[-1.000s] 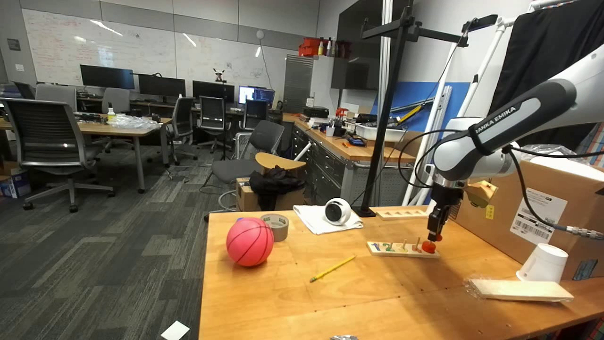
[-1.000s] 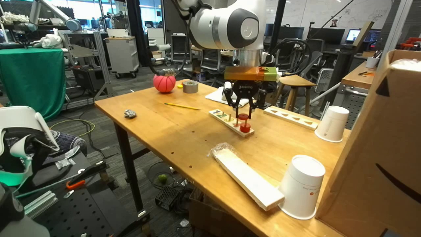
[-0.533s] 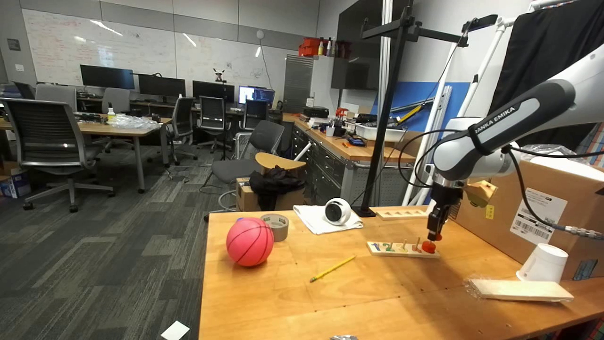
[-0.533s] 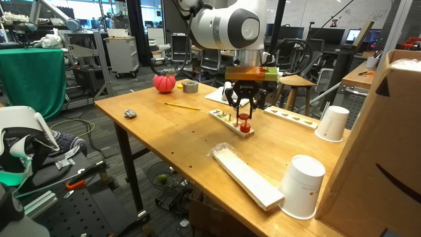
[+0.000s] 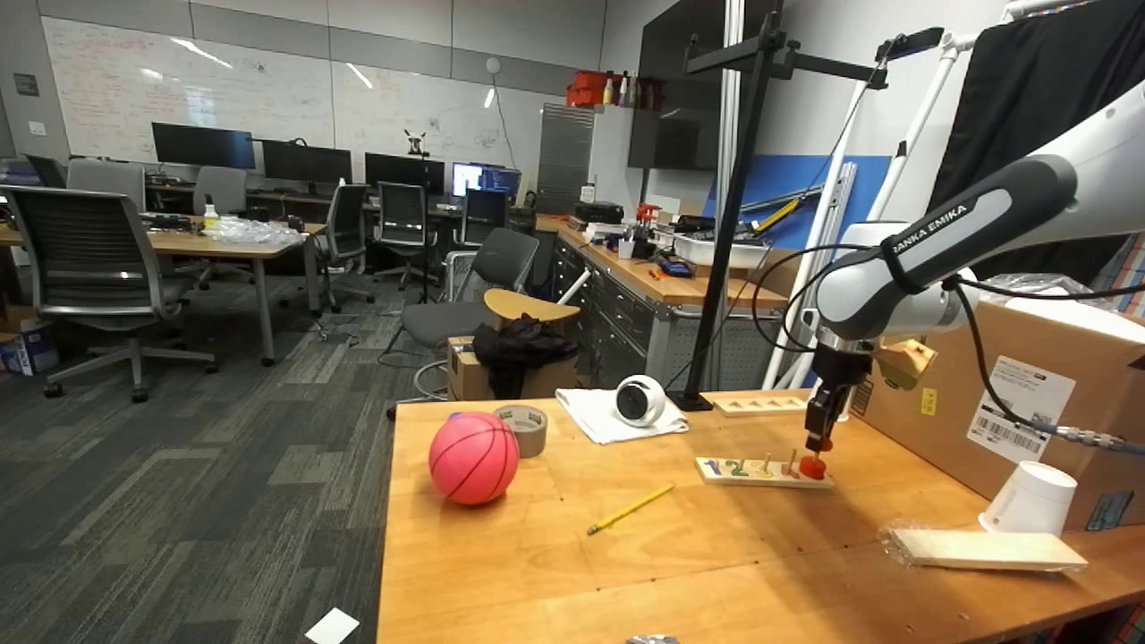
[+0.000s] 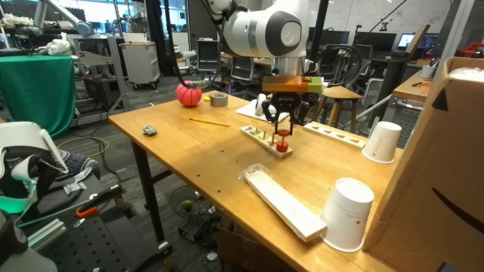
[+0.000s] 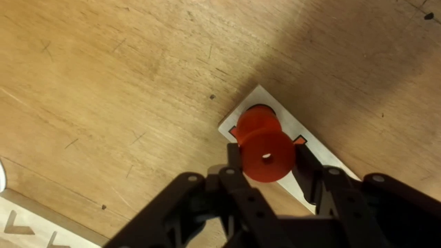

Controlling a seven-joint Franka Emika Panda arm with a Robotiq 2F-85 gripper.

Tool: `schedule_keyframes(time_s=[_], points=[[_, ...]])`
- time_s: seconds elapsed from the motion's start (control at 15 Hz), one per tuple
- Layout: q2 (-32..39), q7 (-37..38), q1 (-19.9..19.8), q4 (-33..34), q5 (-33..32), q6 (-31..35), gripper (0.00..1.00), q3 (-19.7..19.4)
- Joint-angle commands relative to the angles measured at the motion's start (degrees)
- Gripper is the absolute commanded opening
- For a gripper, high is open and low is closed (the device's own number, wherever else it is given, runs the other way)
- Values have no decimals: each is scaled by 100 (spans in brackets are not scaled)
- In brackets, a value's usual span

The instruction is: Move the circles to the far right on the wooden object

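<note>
Jaws: clamped across the held red circle [image 7: 268, 169], one jaw to each side of its rim, near the middle of the wrist view's frame. In an exterior view it hung right of centre, above the lower red circles [image 6: 282, 146], with a short length of the end peg [image 6: 283, 139] showing between. Could not tell whether the peg tip was in the hole. The lower red circles sat at the lower right end of the wooden board [image 6: 267, 141], which lay flat on the desk [image 6: 181, 147]; their count was not readable.

Handling (judged): light, rigid, hard to damage; probably painted wood. Smooth curved rim, small contact patches, so some risk of pivoting or slipping out on a bump against the peg. Best hold: across the full diameter, at mid-thickness, face level, hole and underside free for threading. Board looked light too; a jam would likely drag it.
</note>
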Motion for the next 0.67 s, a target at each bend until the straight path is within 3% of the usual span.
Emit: schedule_keyframes(time_s=[0.0,0.53,0.6], points=[[214,-107,-78,247,71,6,19,20],[321,-83,-182,217,100,-11,20,27],[324,-61,-188,217,118,-39,67,33]])
